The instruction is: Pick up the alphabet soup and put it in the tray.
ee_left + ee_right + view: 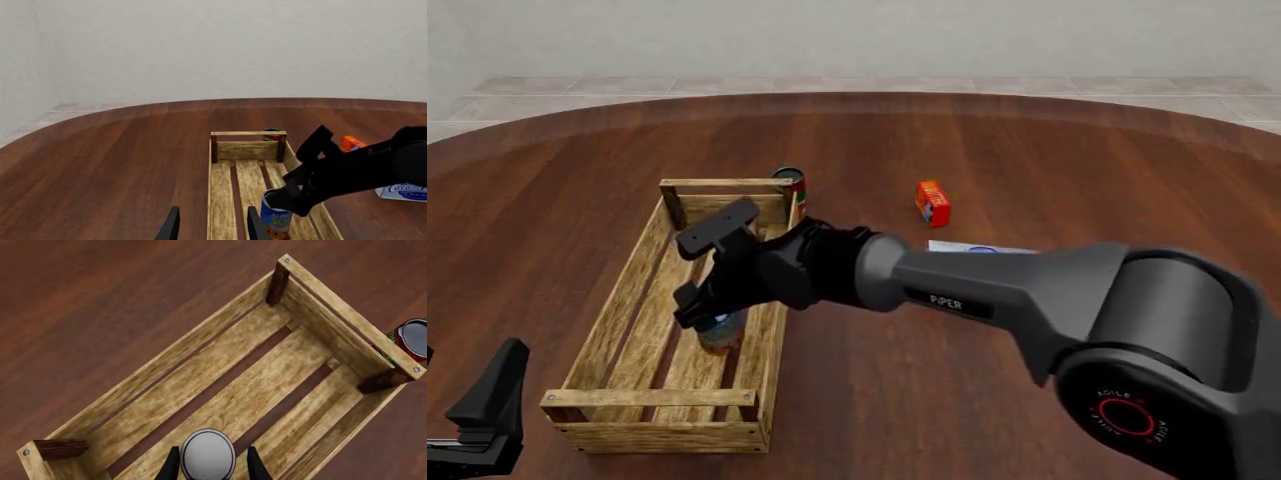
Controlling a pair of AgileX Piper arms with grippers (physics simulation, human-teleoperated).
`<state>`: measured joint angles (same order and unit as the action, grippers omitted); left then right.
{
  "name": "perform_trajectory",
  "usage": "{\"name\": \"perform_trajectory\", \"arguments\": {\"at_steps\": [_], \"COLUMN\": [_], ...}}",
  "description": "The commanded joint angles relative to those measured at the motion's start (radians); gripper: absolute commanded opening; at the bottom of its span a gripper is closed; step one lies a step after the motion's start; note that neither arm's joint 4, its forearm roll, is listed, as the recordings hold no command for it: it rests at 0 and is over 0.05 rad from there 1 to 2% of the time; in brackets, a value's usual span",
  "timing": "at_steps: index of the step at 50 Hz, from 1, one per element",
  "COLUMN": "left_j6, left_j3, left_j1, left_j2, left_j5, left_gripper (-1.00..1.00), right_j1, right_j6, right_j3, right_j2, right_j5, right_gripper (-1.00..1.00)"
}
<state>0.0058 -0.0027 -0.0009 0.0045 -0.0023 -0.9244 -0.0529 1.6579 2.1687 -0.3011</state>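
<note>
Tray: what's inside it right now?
Only the alphabet soup, upright between the right gripper fingers, over the tray slats. Whether it touches them is hidden.

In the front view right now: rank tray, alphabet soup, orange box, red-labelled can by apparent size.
1. tray, largest by far.
2-4. Unsure: alphabet soup, mostly hidden by the right gripper; red-labelled can, partly behind the tray's end wall; orange box, fully visible. All look similarly small.

Red-labelled can (790, 184), orange box (932, 203), white carton (403, 191)
</note>
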Motion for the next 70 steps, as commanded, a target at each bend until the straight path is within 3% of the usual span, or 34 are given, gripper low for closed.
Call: {"name": "perform_trajectory", "arguments": {"at_steps": [1, 36, 56, 70], "left_j6": [0.000, 0.000, 0.000, 0.000], "left_j3": [0.000, 0.000, 0.000, 0.000], "left_j1": [0.000, 0.000, 0.000, 0.000], "left_j2": [0.000, 0.000, 0.000, 0.000], "left_j5": [0.000, 0.000, 0.000, 0.000], "left_gripper": [1.00, 1.00, 1.00, 1.00], "right_j1": [-0.002, -0.010, 0.013, 0.049], "right_j6": [0.005, 0.011, 0.009, -0.022], "right_j3": [-0.016, -0.202, -0.378, -0.550], "right_j2": [-0.038, -0.267, -0.440, -0.595], "right_j5": [-0.004, 0.022, 0.060, 0.132], "right_gripper": [1.00, 1.00, 1.00, 1.00]}}
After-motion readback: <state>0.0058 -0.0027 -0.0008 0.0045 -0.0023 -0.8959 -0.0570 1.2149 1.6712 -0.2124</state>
